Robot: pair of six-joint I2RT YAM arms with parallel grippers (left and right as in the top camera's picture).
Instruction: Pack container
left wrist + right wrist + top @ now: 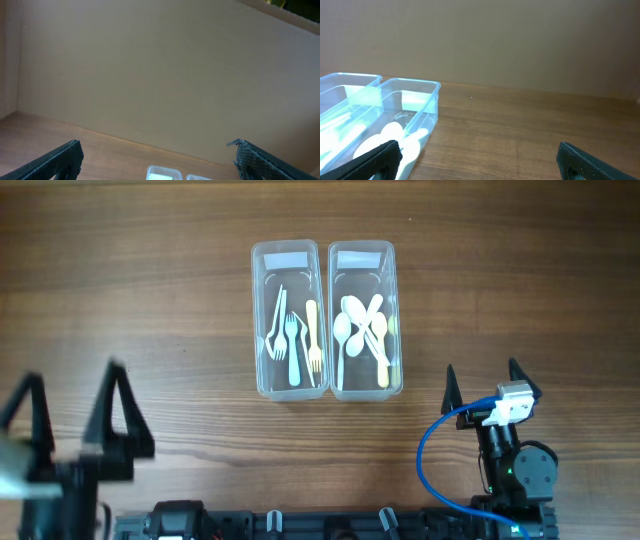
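A wooden counter, brown with grain running left to right, fills the overhead view. In both wrist views it shows as a band across the lower frame, meeting a plain beige wall that takes up the rest. In the upper right corner of the left wrist view, a blurred dark patch shows past the wall's edge.
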